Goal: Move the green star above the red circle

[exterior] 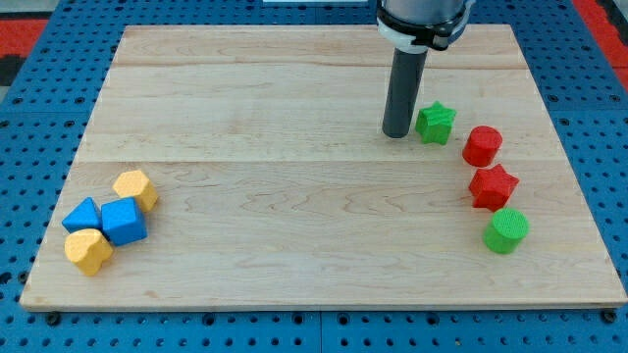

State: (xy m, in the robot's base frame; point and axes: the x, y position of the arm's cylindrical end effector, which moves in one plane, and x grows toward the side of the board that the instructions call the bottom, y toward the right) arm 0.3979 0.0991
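Resting on the tabletop (294, 196) in the upper right of the frame, the tip (397, 133) sits just beside the green star (435, 123), on its left; no jaws exist on this rod, so there is nothing to spread or press together. The red circle (482, 145) lies just right of the star and slightly lower; a red star (492, 186) and a green circle (506, 230) follow below it. The step in hand looks like the final nudge; the next move likely calls for a short push rightward and slightly upward, without striking the red circle.
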